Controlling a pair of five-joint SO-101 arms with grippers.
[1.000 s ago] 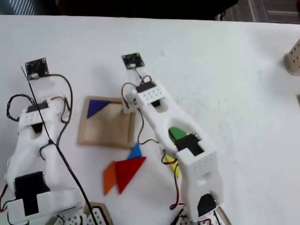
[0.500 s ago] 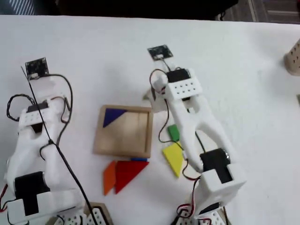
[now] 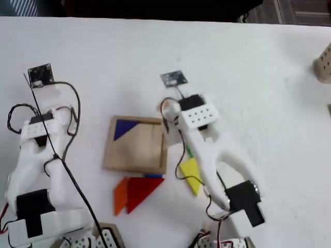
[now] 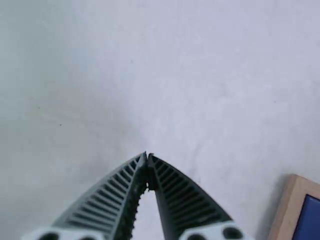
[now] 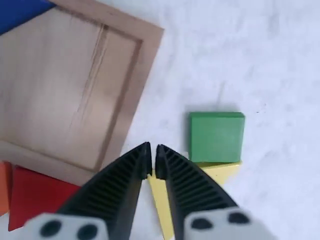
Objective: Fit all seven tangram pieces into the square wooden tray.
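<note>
From overhead, my right arm hides the right hand (image 5: pixel 152 155) and nearly all of the green square (image 5: pixel 216 136). A small blue piece (image 3: pixel 151 176) is just a sliver at the edge of the wooden tray (image 3: pixel 135 150). The right wrist camera shows that hand pressed together and empty, between tray and green square, over the yellow triangle (image 5: pixel 225 170). One blue triangle (image 3: pixel 124 128) sits in a tray corner (the red triangle (image 3: pixel 140 188) lies outside). My left hand (image 4: pixel 148 161) is closed too, above the tabletop (image 4: pixel 200 75) near the tray.
</note>
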